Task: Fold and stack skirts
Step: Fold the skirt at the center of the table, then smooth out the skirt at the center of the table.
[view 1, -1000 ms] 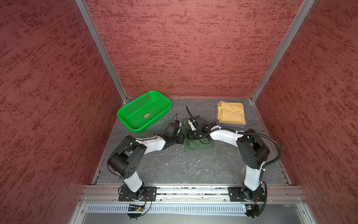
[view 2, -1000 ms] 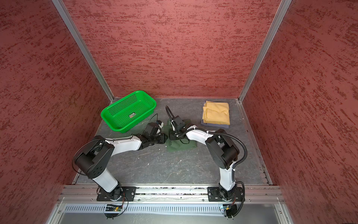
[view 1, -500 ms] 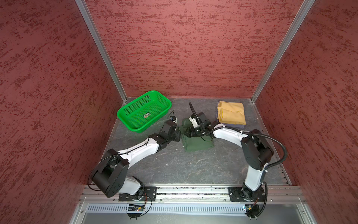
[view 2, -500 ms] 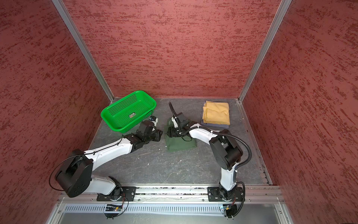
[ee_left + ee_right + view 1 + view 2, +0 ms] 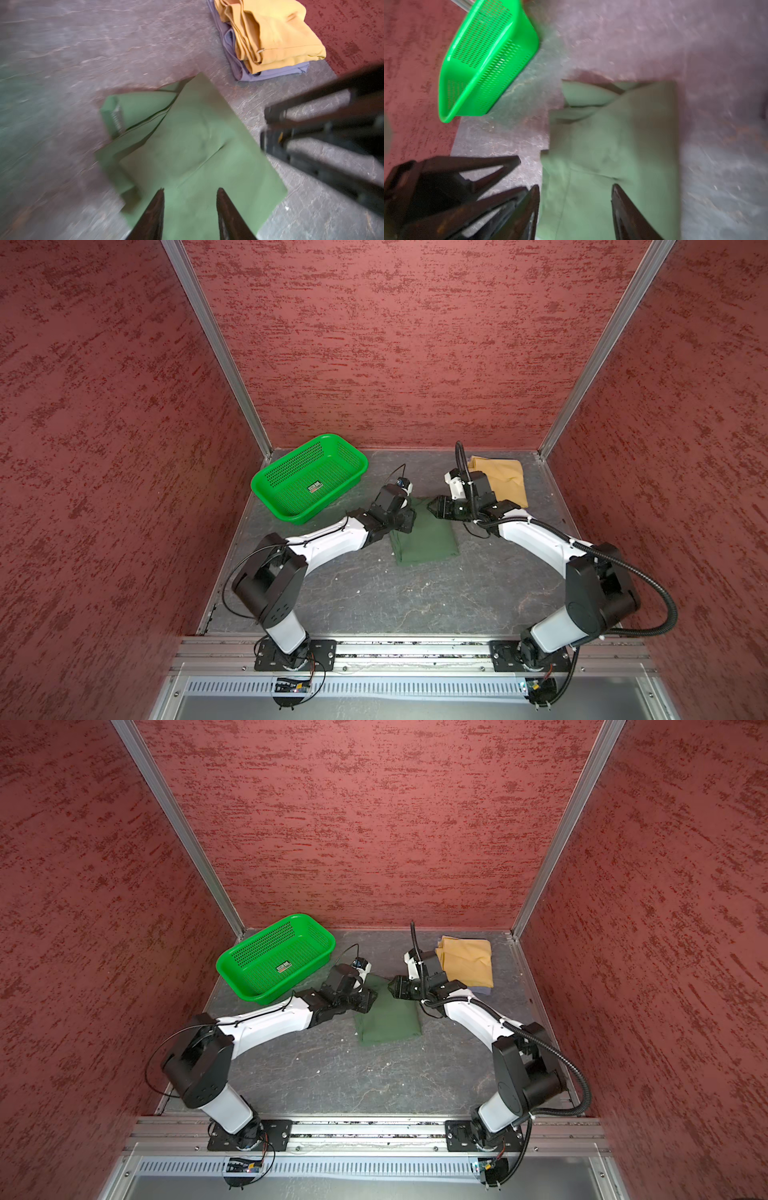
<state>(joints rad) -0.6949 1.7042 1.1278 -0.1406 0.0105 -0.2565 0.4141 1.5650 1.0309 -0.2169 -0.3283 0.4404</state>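
We note the folded dark green skirt (image 5: 424,537) flat on the counter (image 5: 374,593), long axis near-to-far, its far end between left pincer (image 5: 190,190) and right pincer (image 5: 575,186), both part-open and empty; the right sits nearer the mustard-yellow skirt (image 5: 505,479) atop the lavender-grey skirt (image 5: 280,71).

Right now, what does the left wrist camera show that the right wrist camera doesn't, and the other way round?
Left wrist view only: the mustard-yellow skirt lying folded on top of the lavender-grey skirt.
Right wrist view only: the green basket.
Both: the dark green skirt folded on the table, with the left gripper and the right gripper open over it and neither holding anything.
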